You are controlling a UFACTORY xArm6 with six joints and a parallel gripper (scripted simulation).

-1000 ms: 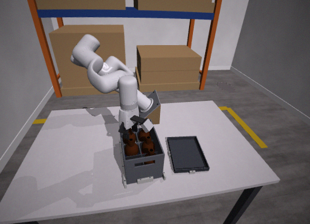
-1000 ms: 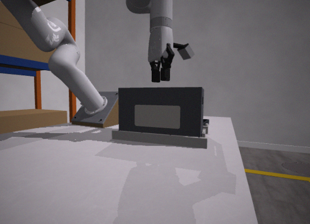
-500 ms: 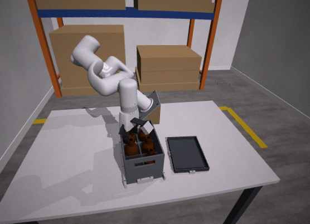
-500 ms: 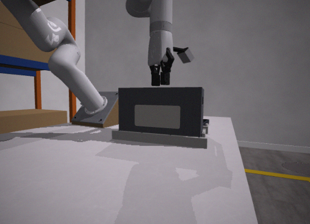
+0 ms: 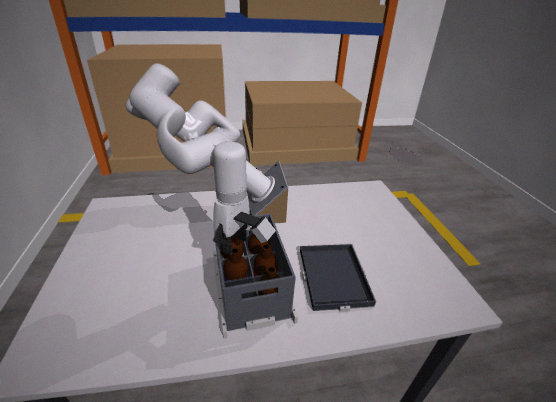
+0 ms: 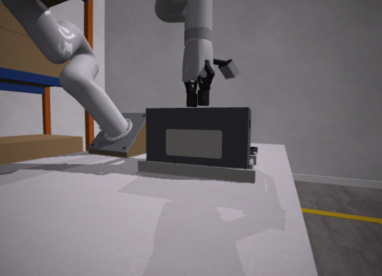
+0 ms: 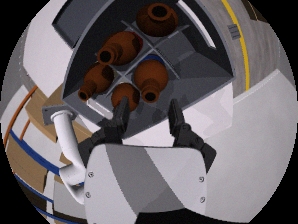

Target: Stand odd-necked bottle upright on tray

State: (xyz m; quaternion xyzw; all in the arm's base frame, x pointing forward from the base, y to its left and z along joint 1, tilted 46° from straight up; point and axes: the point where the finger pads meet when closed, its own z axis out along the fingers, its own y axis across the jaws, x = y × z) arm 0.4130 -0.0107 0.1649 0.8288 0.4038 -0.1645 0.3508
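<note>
Wrist view: pincer (image 5: pixel 234 236) (image 6: pixel 198 105) (image 7: pixel 149 105) parted, empty, above crate (image 5: pixel 260 304) (image 6: pixel 156 136) (image 7: pixel 200 82); best centre it over one bottle neck before lowering.

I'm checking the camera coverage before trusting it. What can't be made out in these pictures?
- Bottle bodies: hidden in the exterior view by the wall of the crate.
- Mouth of the bottle nearest the pincer: covered in the wrist view by a finger.
- Tray: mostly behind the crate, exterior view.
- Odd neck: differences too small to judge, any view.
</note>
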